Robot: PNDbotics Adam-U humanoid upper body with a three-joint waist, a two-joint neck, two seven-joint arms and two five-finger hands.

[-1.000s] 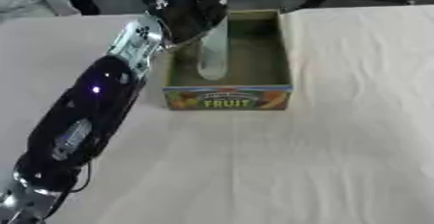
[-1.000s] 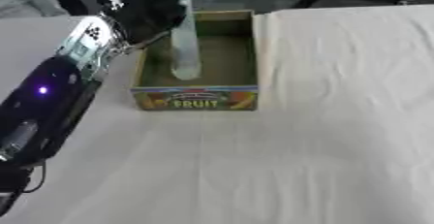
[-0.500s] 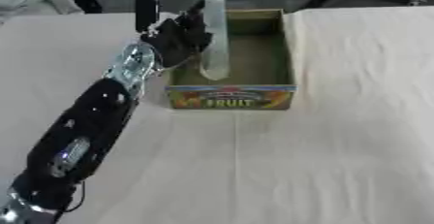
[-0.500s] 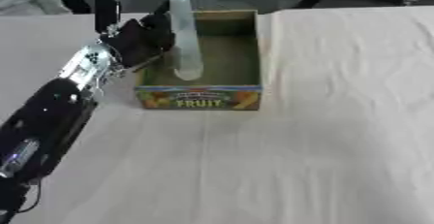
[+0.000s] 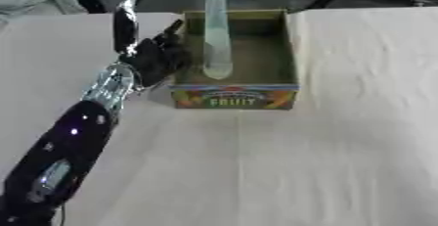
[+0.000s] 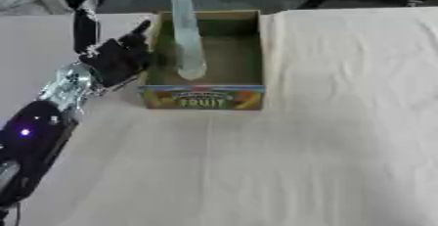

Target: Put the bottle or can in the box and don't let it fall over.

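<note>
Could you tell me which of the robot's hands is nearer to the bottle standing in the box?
The left. The left hand is just outside the box's left wall, beside the bottle and apart from it. The right hand shows in neither view.

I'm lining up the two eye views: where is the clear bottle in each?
Left eye view: the bottle stands upright in the box, upper centre.
Right eye view: same bottle, slightly left of centre.
Shared landmark: the FRUIT label on the box front, below the bottle's base.
</note>
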